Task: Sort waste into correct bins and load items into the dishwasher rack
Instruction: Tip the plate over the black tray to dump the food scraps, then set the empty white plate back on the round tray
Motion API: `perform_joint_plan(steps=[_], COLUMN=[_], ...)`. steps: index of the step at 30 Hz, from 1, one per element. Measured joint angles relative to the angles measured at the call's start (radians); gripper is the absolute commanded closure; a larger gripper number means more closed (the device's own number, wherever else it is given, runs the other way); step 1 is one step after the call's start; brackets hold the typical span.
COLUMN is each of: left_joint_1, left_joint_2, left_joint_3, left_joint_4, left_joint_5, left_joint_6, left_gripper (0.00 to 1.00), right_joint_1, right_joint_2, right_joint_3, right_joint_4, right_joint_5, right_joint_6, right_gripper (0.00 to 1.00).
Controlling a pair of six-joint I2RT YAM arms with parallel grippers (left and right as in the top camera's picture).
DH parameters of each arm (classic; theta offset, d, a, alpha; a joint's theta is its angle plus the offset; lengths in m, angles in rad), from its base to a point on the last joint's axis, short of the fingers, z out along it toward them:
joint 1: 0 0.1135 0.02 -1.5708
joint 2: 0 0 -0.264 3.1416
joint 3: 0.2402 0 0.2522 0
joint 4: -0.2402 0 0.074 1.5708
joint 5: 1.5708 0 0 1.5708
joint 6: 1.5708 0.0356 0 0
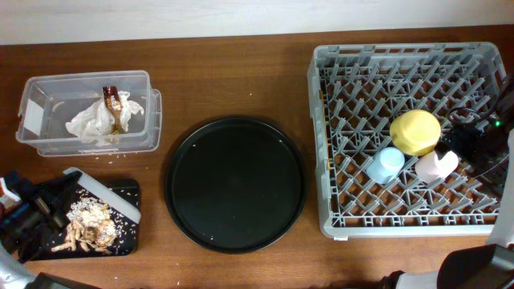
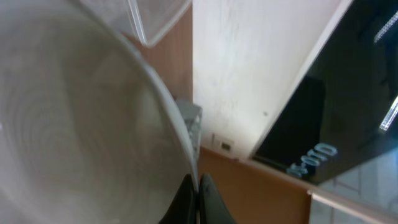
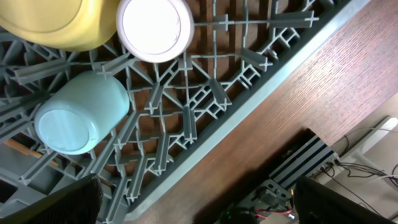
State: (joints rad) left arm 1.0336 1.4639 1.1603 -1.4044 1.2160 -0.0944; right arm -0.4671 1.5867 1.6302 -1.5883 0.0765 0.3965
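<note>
My left gripper (image 1: 55, 202) is shut on the rim of the greyish-white plate (image 1: 108, 195), which is tilted on edge over the shallow black tray (image 1: 131, 191). Tan food scraps (image 1: 88, 225) lie in that tray. In the left wrist view the plate (image 2: 74, 124) fills the left side, with my fingers (image 2: 198, 194) pinching its edge. The clear tub (image 1: 48, 80) holds the napkin (image 1: 92, 124) and the foil wrapper (image 1: 115, 104). The rack (image 1: 401, 60) holds the yellow bowl (image 1: 415, 132), blue cup (image 1: 385, 164) and pink cup (image 1: 436, 165). My right gripper (image 3: 199, 208) is open and empty above the rack's edge.
The large round black tray (image 1: 234, 185) lies between the bins and the rack. The right wrist view shows the bowl (image 3: 56, 25), pink cup (image 3: 154, 28) and blue cup (image 3: 78, 121) among the rack's pegs (image 3: 249, 93). A corner of the tub (image 2: 155, 18) shows in the left wrist view.
</note>
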Motion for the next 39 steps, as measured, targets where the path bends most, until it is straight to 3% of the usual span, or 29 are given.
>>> perform_joint_plan(steps=[4, 7, 9, 14, 15, 18, 21, 23, 24, 25, 26, 29, 31, 33, 34, 37, 38, 39], left_joint_1=[-0.018, -0.179, -0.358, -1.011, -1.204, -1.555, -1.755, -1.806, -1.819, -1.827, -1.828, -1.828, -1.823, -1.795, -1.745, -1.551, -1.47, -1.41], left_joint_2=[-0.104, -0.289, -0.386, -0.405, -0.368, -0.212, 0.071, 0.17, 0.202, 0.226, 0.23, 0.23, 0.23, 0.22, 0.169, -0.08, -0.173, -0.24], left_joint_3=[-0.002, -0.005, -0.006, -0.003, 0.001, 0.003, 0.003, 0.003, 0.003, 0.003, 0.003, 0.003, 0.01, 0.08, 0.14, 0.214, 0.215, 0.216], left_joint_4=[-0.096, -0.054, 0.103, 0.358, 0.454, 0.54, 0.618, 0.626, 0.626, 0.626, 0.626, 0.627, 0.586, 0.445, 0.387, 0.292, 0.25, 0.224], left_joint_5=[0.008, 0.004, -0.068, -0.574, -0.705, -1.033, -1.161, -1.26, -1.295, -1.319, -1.334, -1.359, -1.378, -1.381, -1.391, -1.461, -1.487, -1.509], left_joint_6=[0.111, 0.118, 0.021, -0.267, -0.3, -0.401, -0.431, -0.456, -0.464, -0.472, -0.48, -0.483, -0.478, -0.475, -0.475, -0.475, -0.475, -0.475], left_gripper=[0.99, 0.99, 0.99, 0.99, 0.99, 0.99, 0.99, 0.99, 0.92, 0.79, 0.76, 0.54, 0.52, 0.51, 0.36, 0.33, 0.01, 0.01], right_joint_1=[0.0, 0.0, 0.0, 0.0, 0.0, 0.0, 0.0, 0.0, 0.0, 0.0, 0.0, 0.0, 0.0, 0.0, 0.0, 0.0, 0.0, 0.0], right_joint_2=[0.0, 0.0, 0.0, 0.0, 0.0, 0.0, 0.0, 0.0, 0.0, 0.0, 0.0, 0.0, 0.0, 0.0, 0.0, 0.0, 0.0, 0.0], right_joint_3=[0.0, 0.0, 0.0, -0.003, -0.003, -0.003, -0.003, -0.003, -0.003, -0.003, -0.003, -0.003, -0.003, -0.003, -0.003, -0.003, -0.003, -0.003], right_joint_4=[0.0, 0.0, -0.001, 0.0, -0.001, -0.001, -0.001, 0.0, -0.001, 0.0, 0.0, -0.001, -0.001, -0.001, -0.001, 0.0, -0.001, -0.001], right_joint_5=[0.0, -0.001, 0.0, -0.003, -0.004, -0.003, -0.004, -0.004, -0.003, -0.003, -0.003, -0.004, -0.004, -0.003, -0.004, -0.003, -0.003, -0.004], right_joint_6=[0.0, 0.001, 0.0, 0.0, 0.0, 0.0, 0.001, 0.0, 0.0, 0.0, 0.0, 0.001, 0.0, 0.0, 0.0, 0.0, 0.0, 0.0], right_gripper=[0.01, 0.01, 0.01, 0.01, 0.01, 0.01, 0.01, 0.01, 0.01, 0.01, 0.01, 0.01, 0.01, 0.01, 0.01, 0.01, 0.01, 0.01])
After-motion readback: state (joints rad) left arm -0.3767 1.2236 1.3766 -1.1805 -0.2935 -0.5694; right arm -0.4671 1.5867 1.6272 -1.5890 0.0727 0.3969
